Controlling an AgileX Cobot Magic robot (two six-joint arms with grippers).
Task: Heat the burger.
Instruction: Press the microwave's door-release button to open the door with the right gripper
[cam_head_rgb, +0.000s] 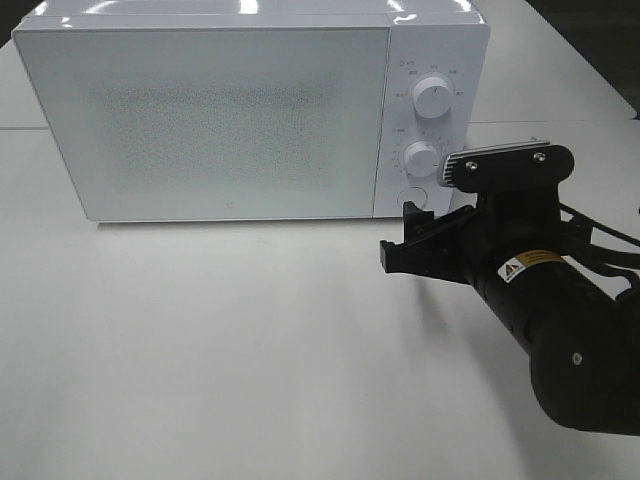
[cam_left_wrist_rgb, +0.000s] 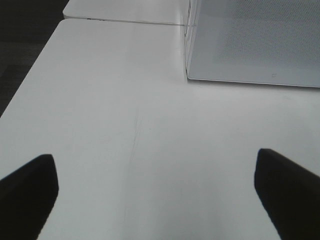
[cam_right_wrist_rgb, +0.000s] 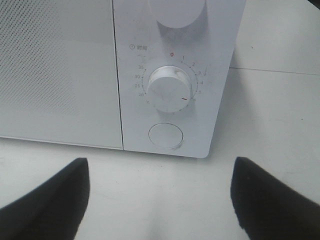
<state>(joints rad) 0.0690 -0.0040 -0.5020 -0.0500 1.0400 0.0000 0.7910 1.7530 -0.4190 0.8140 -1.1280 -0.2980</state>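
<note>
The white box-shaped microwave oven (cam_head_rgb: 220, 110) stood shut on the white desk (cam_head_rgb: 200, 350); the burger showed in no view (perhaps behind the door). The right gripper (cam_head_rgb: 403, 235), facing the round button below the white timer dial (cam_right_wrist_rgb: 170, 89), and the left gripper (cam_left_wrist_rgb: 155, 200) were both wide and empty. The next move, I judged, called for moving down to that button.

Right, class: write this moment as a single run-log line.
microwave: closed | burger: not in view | right gripper: open, empty, facing round button | left gripper: open, empty, over table
</note>
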